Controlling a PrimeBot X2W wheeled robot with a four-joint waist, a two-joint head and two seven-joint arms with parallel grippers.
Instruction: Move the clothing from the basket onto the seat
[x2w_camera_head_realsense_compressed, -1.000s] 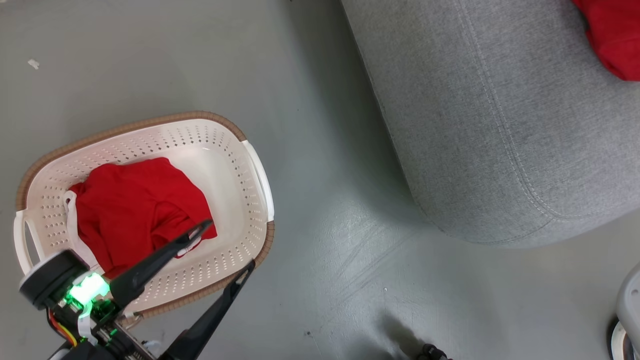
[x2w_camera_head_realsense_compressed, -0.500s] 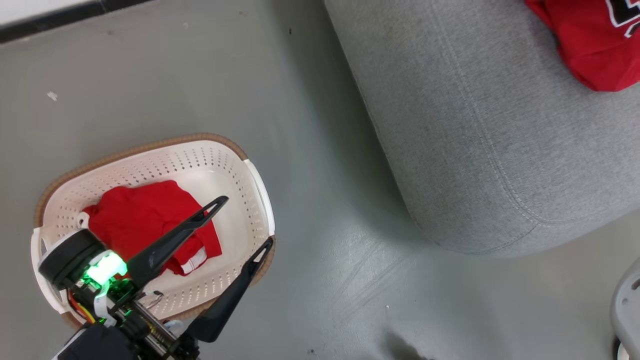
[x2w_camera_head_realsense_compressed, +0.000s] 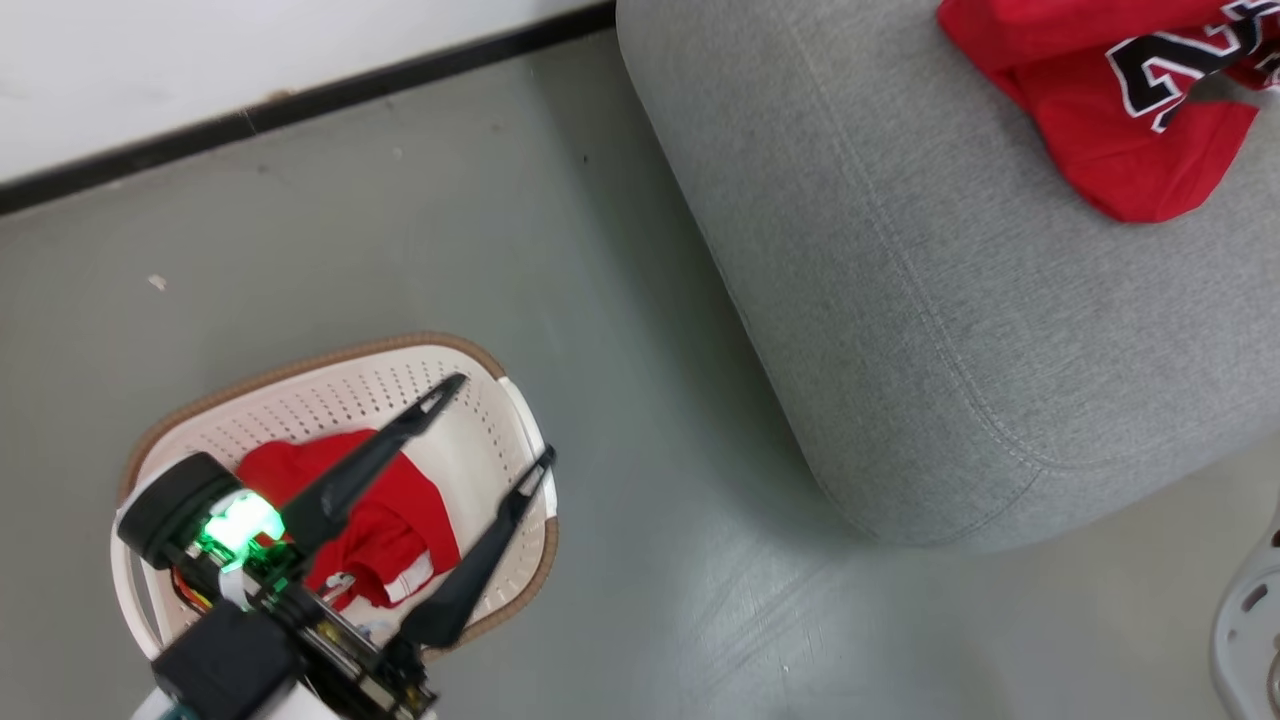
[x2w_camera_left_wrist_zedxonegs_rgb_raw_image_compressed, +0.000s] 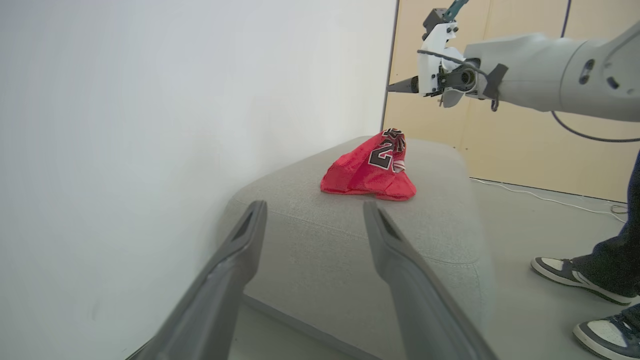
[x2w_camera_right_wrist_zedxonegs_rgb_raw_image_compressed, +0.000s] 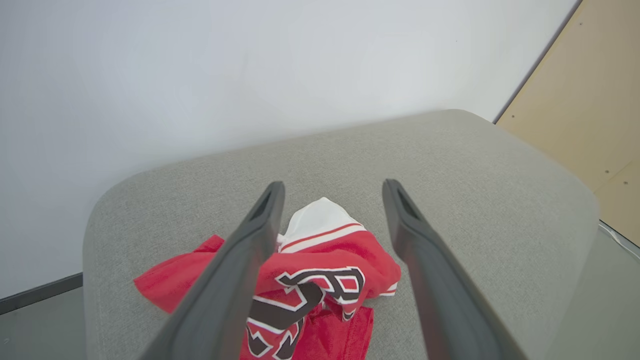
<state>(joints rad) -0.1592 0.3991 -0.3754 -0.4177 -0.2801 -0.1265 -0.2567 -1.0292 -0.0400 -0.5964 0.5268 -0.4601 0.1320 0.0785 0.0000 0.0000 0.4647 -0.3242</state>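
Observation:
The cream basket (x2w_camera_head_realsense_compressed: 330, 362) with a brown rim stands on the floor at the lower left. A crumpled red garment with white trim (x2w_camera_head_realsense_compressed: 395, 535) lies inside it. My left gripper (x2w_camera_head_realsense_compressed: 500, 420) hovers open above the basket's right end, with nothing between its fingers; in the left wrist view its gripper (x2w_camera_left_wrist_zedxonegs_rgb_raw_image_compressed: 314, 207) points toward the seat (x2w_camera_left_wrist_zedxonegs_rgb_raw_image_compressed: 310, 235). The red jersey (x2w_camera_head_realsense_compressed: 1120, 130) with black lettering lies on the grey seat (x2w_camera_head_realsense_compressed: 900, 300). My right gripper (x2w_camera_right_wrist_zedxonegs_rgb_raw_image_compressed: 333, 187) is open and level, well above the seat and short of the jersey (x2w_camera_right_wrist_zedxonegs_rgb_raw_image_compressed: 320, 280), apart from it.
A white wall with a dark baseboard (x2w_camera_head_realsense_compressed: 300, 100) runs behind the basket. Grey floor (x2w_camera_head_realsense_compressed: 650, 560) separates basket and seat. A person's shoes (x2w_camera_left_wrist_zedxonegs_rgb_raw_image_compressed: 575, 272) stand on the floor beside the seat. Part of my pale base (x2w_camera_head_realsense_compressed: 1245, 620) shows at the lower right.
The head camera has tilted up, bringing the wall and more of the jersey into view. My left gripper stays open and its fingertips now lie over the basket's right rim rather than the garment.

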